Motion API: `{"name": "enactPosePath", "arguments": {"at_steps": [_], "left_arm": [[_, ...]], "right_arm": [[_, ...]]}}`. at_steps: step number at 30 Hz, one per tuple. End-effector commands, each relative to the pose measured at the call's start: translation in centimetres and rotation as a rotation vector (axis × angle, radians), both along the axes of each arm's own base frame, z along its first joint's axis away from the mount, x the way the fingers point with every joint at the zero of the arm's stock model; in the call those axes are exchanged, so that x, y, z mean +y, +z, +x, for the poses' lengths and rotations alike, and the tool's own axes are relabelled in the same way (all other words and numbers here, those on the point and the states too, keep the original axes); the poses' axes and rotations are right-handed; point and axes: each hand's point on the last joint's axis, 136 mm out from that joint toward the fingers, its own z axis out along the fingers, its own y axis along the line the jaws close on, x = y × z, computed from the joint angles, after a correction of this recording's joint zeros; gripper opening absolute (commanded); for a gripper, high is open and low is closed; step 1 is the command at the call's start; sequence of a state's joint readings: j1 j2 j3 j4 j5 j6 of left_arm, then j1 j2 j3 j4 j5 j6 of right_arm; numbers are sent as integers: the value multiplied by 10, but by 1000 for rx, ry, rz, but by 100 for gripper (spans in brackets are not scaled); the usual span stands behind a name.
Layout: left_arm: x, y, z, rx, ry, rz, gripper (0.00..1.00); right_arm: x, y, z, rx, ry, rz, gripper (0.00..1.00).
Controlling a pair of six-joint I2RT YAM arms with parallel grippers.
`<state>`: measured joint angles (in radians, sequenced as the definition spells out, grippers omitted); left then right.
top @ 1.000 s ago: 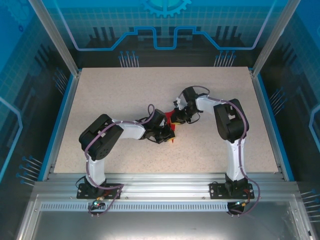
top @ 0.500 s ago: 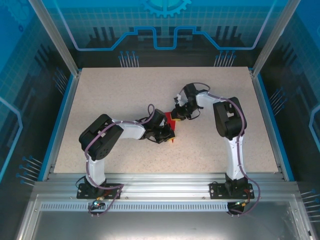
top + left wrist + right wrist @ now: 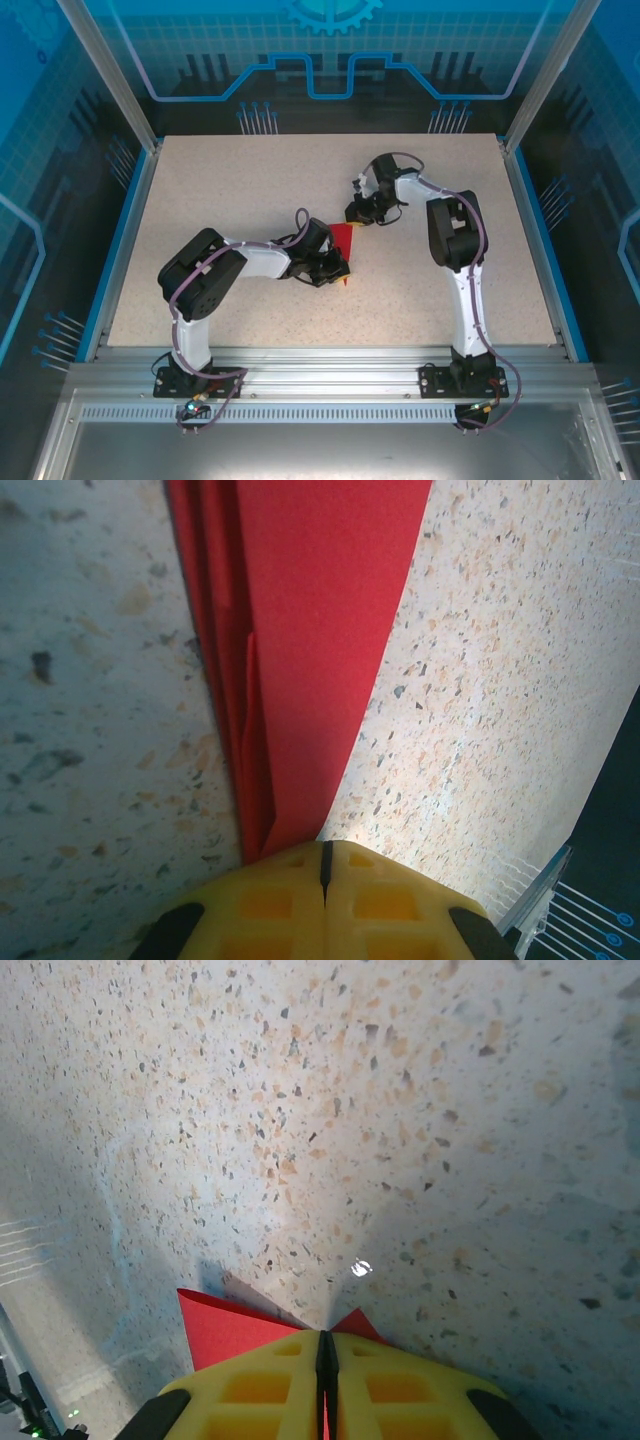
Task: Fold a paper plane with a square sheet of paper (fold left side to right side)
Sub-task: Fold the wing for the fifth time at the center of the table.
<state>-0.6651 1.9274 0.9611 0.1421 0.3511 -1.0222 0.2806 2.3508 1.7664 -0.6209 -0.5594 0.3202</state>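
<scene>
The folded red paper lies near the middle of the speckled table, between the two arms. In the left wrist view it appears as a long layered strip, several creased edges stacked along one side, narrowing toward the camera.

The left gripper is fully clenched, its yellow pads meeting at the seam. The narrow end of the paper runs in beneath one pad. Whether that end is pinched or only pressed to the table cannot be told.

The right gripper is slightly open. Red corners show on both sides of its seam, so it appears to be at the far edge of the paper, but not clamped on it.

Hazards from this position:
- Tearing. Both arms bear on one thin sheet; once the right gripper clamps, any move apart would load the creases directly.
- Unfolding. The stacked layers are not locked; a lift at one end could let them fan open.
- Skewed crease. If the left end is only pressed, it may slide on the smooth table, and the left-to-right fold would land off line.
- Crumpling. Driving the grippers toward each other would buckle the strip.
</scene>
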Motion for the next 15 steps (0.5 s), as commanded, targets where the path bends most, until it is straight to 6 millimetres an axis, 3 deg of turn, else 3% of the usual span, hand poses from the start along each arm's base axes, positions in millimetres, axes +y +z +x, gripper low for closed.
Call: {"name": "enactPosePath", "arguments": {"at_steps": [1,9,15], "left_arm": [[42,-65,-48,204,13,222,2],[40,-64,-47,202,11,213,2],[39,-60,-45,193,15,206,2]], "right_arm": [[-17,-17,21,-30,-33,-52,12],[-22,-3,47,-70,-54,-35,12],[-28,38,58,-144,-59,-14,14]]}}
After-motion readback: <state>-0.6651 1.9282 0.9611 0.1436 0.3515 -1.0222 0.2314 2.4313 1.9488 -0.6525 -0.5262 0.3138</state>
